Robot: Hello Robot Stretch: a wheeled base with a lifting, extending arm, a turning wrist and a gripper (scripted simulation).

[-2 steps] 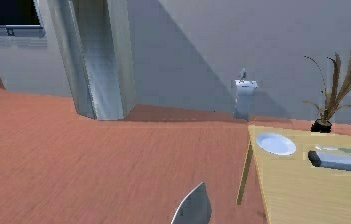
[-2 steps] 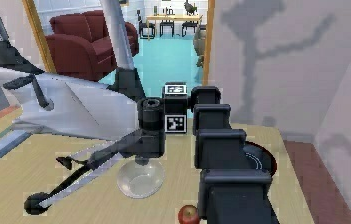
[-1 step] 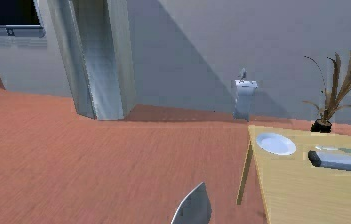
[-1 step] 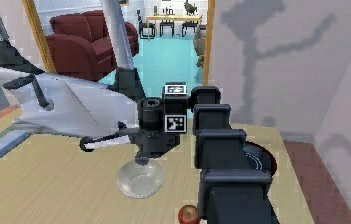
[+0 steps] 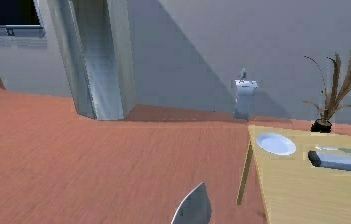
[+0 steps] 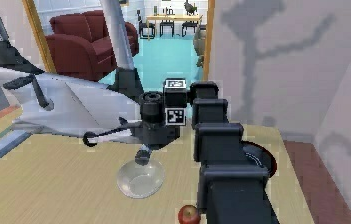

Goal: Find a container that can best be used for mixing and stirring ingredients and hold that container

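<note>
Found: clear bowl (image 6: 140, 182) on table (image 6: 53, 180), claw (image 6: 145, 148) right at it. Cannot tell claw's grip state or whether bowl held. Left, likely: secure, lift clear.

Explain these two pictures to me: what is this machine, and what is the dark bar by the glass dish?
It is a wheeled robot with one arm. The forward view looks ahead from it: a wooden table bearing a white plate and a dark flat object, a potted plant at its far edge. The arm side view looks out sideways: the dark bar is the arm, ending in the gripper. By it a clear glass bowl stands on a tabletop, a small red thing nearby. Whether the gripper holds the bowl cannot be told.
</note>
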